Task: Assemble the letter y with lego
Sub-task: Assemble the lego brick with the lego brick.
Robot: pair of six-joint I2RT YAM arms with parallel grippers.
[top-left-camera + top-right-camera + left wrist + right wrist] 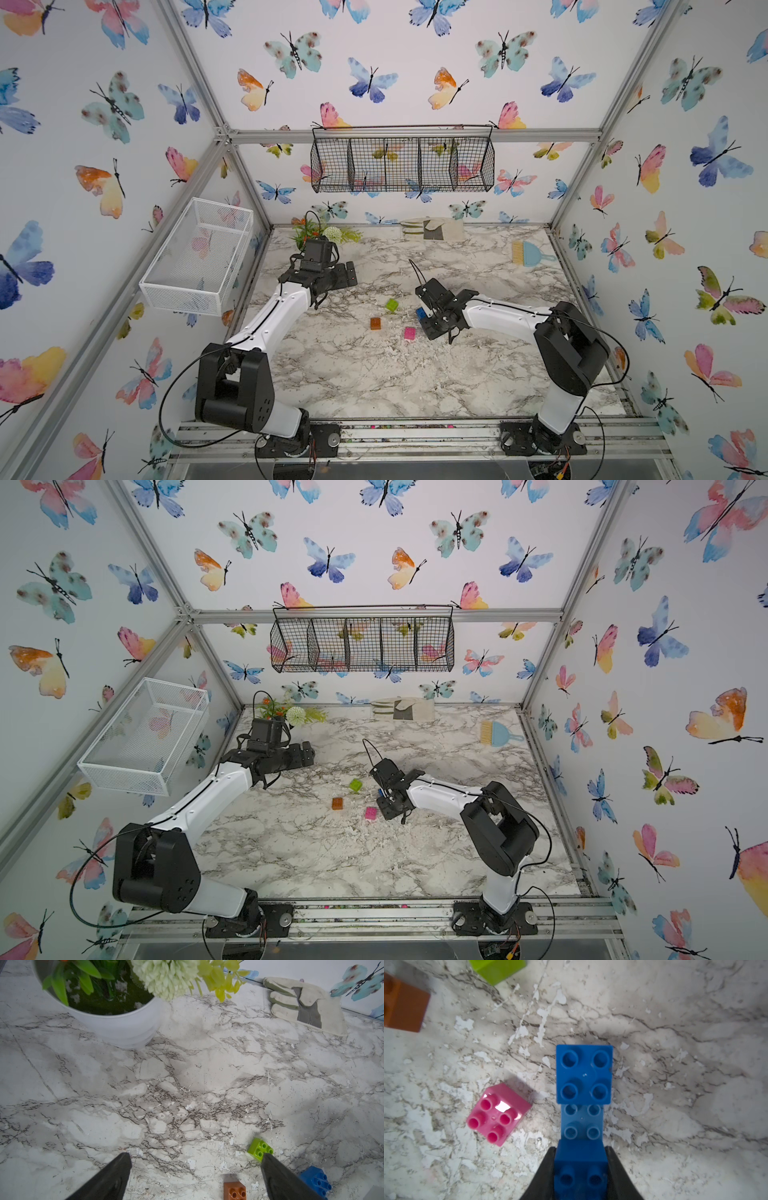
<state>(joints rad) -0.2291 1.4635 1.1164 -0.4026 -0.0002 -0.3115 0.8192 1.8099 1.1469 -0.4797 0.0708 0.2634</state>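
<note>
On the left, the left gripper (195, 1156) hangs above the marble table (353, 374) with its jaws wide apart, holding nothing. Further right, an orange brick (375, 323), a green brick (391, 305) and a pink brick (409, 333) lie loose on the table, each apart from the others. Just beside the pink one, the right gripper (580, 1148) is clamped on one end of the joined blue bricks (584, 1074).

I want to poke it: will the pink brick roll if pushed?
Probably not: the pink brick is boxy with flat sides, so it should slide, not roll. Its shiny plastic looks hard, likely stiff. Sitting low, studs up, it probably won't tip.
</note>
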